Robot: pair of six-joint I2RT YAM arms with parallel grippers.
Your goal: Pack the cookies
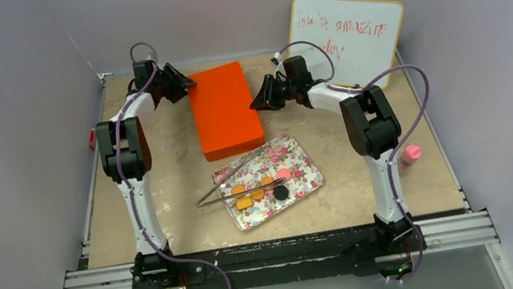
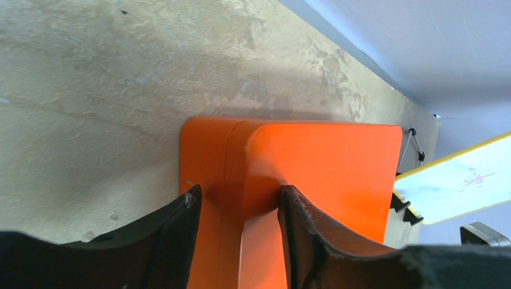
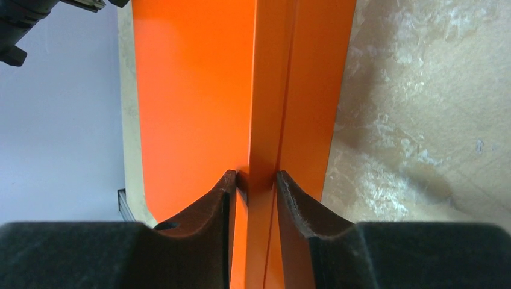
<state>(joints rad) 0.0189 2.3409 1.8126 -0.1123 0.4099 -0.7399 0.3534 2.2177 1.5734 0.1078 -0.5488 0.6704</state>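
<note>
The cookies lie on a floral tray [image 1: 300,157]: orange-tan ones [image 1: 244,202], a pink one [image 1: 282,174] and a dark one [image 1: 281,193]. A closed orange box [image 1: 223,109] lies behind the tray. My left gripper [image 1: 181,83] is at the box's far left corner. In the left wrist view its jaws [image 2: 238,198] stand apart and straddle the corner of the box [image 2: 325,162]. My right gripper [image 1: 262,98] is at the box's right edge. In the right wrist view its jaws [image 3: 256,180] are closed on the box's side rim [image 3: 265,120].
Metal tweezers [image 1: 240,181] lie across the tray's left side. A whiteboard [image 1: 348,35] leans at the back right. A pink bottle [image 1: 409,156] stands at the right table edge. A small red thing [image 1: 92,138] sits at the left edge.
</note>
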